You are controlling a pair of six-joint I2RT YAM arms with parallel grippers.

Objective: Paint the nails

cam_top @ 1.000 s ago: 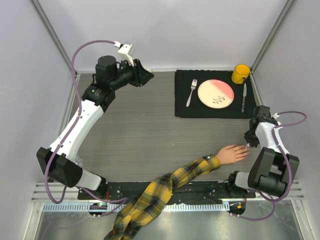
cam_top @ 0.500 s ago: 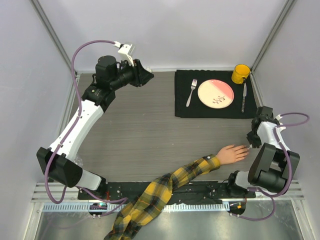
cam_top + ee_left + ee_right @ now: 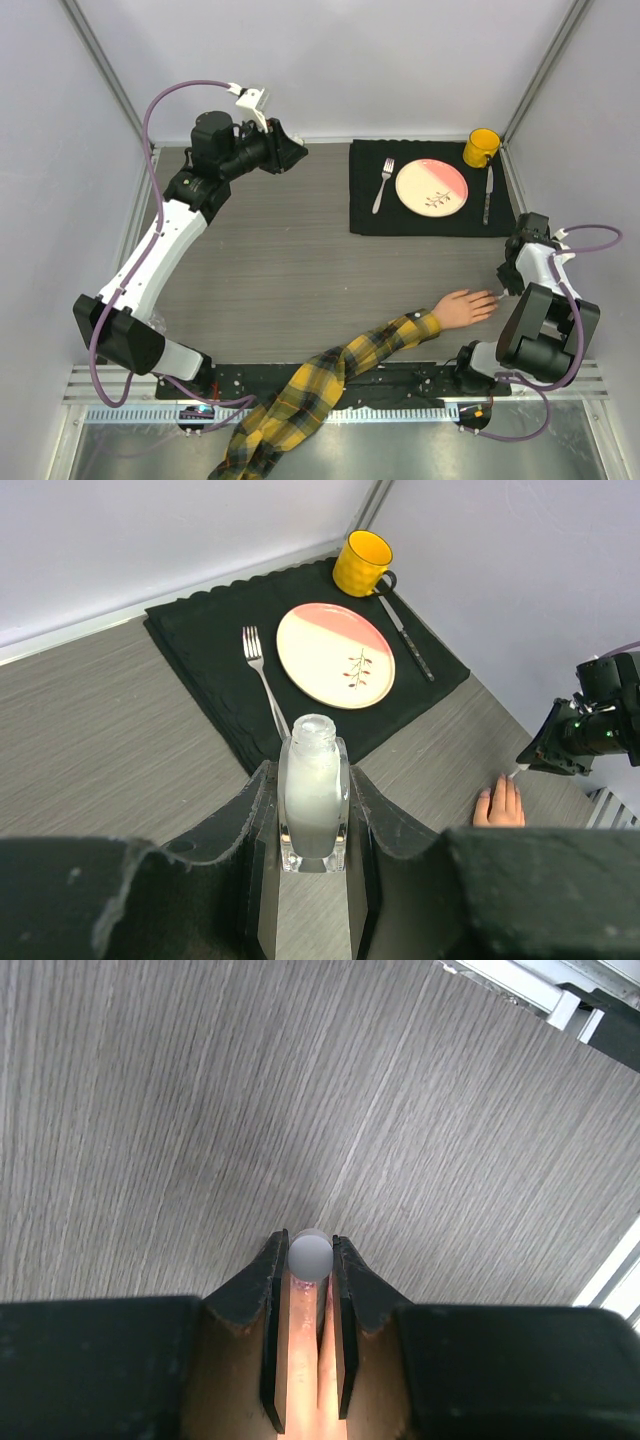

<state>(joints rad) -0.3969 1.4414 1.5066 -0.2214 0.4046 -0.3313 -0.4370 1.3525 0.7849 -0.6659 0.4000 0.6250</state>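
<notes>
Outstretched left arm, left gripper clamped; folded right arm, right gripper pinched low.

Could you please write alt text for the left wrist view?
The left claw grips a small uncapped bottle of whitish liquid above a grey wood-grain table. Beyond lie a black placemat with fork, plate, knife and yellow mug; far right, the right claw holds an applicator at a mannequin hand's fingertips.
</notes>
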